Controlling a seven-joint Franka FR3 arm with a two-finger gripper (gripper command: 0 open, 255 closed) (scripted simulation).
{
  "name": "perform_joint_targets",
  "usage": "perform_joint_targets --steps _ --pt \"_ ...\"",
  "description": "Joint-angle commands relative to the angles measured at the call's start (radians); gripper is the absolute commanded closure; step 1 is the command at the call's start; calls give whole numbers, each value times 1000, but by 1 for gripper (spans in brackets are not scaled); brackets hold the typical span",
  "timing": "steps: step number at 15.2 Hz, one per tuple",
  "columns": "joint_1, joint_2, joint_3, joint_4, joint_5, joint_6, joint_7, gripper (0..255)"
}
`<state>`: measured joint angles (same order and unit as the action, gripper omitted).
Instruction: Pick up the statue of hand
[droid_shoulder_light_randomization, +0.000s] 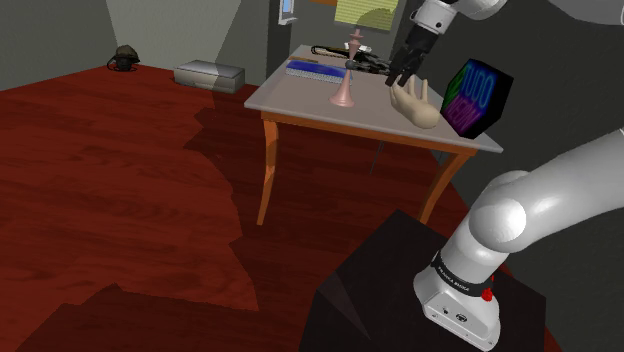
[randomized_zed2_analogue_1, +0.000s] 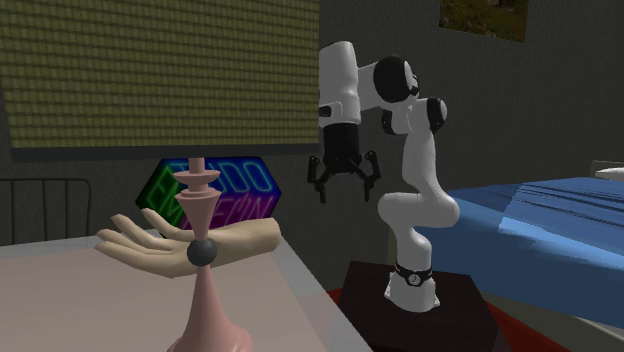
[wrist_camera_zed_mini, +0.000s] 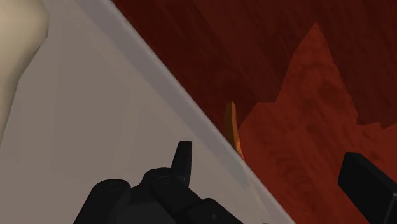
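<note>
Right now the gripper (droid_shoulder_light_randomization: 403, 76) hangs wide open and empty over the table's (droid_shoulder_light_randomization: 300, 92) edge, above the hand statue (droid_shoulder_light_randomization: 416, 104) and slightly aside from it. The statue lies palm up near the table's corner toward the stand, beside a neon sign (droid_shoulder_light_randomization: 478, 95).

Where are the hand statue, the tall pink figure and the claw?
hand statue (droid_shoulder_light_randomization: 413, 103): shoulder view, on its palm.
pink figure (randomized_zed2_analogue_1: 207, 300): second exterior view, on its lower stem.
claw (randomized_zed2_analogue_1: 346, 188): second exterior view, midway between its open fingertips.
</note>
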<state>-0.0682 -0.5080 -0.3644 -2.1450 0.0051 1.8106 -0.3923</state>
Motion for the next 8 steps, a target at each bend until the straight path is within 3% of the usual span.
perform_joint_targets --steps 1,8 --pt "-2 51 -42 36 2 16 -49 0" --pt "0 270 -190 210 70 44 -228 0"
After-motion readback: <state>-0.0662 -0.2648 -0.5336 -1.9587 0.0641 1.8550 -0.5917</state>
